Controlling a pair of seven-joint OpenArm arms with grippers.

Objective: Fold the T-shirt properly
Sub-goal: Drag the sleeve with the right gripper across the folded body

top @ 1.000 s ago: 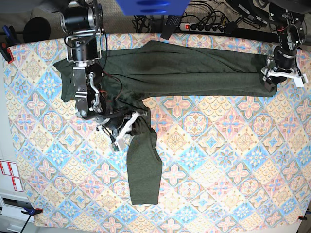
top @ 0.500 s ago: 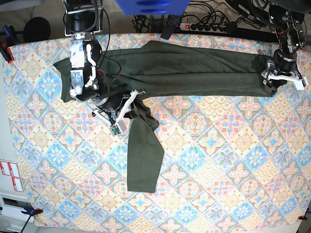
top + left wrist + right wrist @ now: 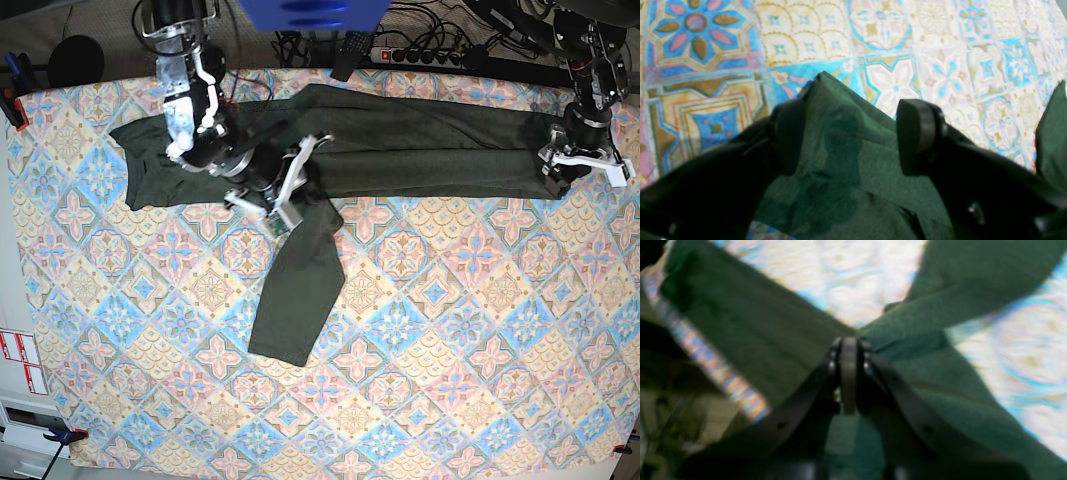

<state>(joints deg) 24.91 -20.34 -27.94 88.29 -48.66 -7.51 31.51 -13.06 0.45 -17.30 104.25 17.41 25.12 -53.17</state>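
The T-shirt (image 3: 420, 150) is dark olive green and lies stretched along the far side of the patterned table (image 3: 450, 330). One long sleeve (image 3: 300, 290) trails toward the near edge. My right gripper (image 3: 310, 195) is shut on the sleeve's upper part, and the right wrist view shows the jaws (image 3: 849, 346) pressed together on a fold of green fabric (image 3: 923, 333). My left gripper (image 3: 558, 172) is at the shirt's right end. In its wrist view the black fingers (image 3: 920, 133) stand wide apart, with a flat corner of the shirt (image 3: 840, 140) lying between them.
A power strip (image 3: 430, 52) and cables run behind the table's far edge. A blue object (image 3: 310, 12) hangs at the top centre. Clamps grip the cloth at the left edge (image 3: 10, 100) and the near left corner (image 3: 60, 432).
My right gripper has moved up and to the right, still shut on the sleeve, dragging the sleeve toward the shirt's body. The left gripper has stayed in place, open.
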